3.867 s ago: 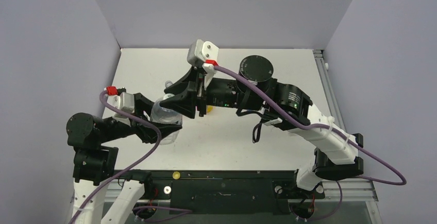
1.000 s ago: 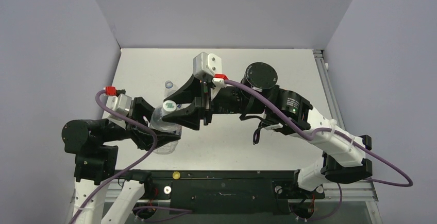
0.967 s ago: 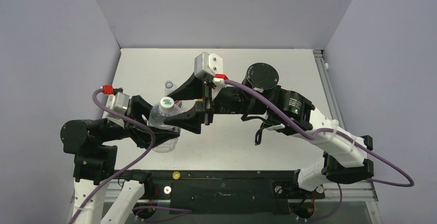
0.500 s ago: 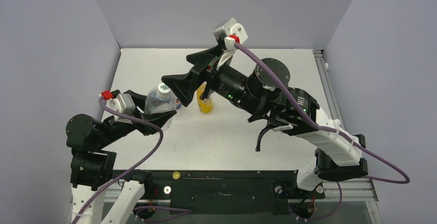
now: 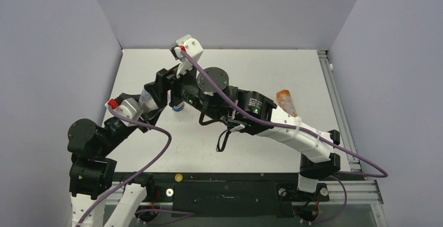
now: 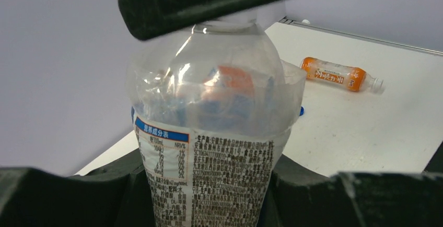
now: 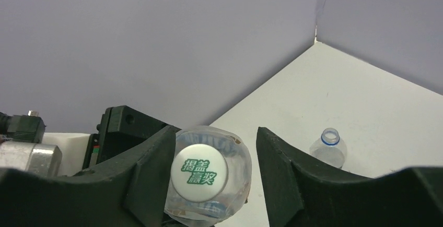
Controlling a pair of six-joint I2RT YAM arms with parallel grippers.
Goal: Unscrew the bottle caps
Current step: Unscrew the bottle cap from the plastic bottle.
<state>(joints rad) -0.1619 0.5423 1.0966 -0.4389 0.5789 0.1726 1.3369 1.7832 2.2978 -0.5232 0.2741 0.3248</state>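
Left claw [image 6: 209, 201] clamps the bottle [image 6: 214, 107] near the bench's [image 5: 261, 70] left edge. Right claw [image 7: 214, 159] straddles the cap [image 7: 199, 171], jaws apart. Next, by my reckoning: close and twist.

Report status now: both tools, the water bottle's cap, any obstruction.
Left tool shut on water bottle. Right tool open, straddling white cap, gap one side only. Cap on. Nothing blocking; orange bottle lies apart.
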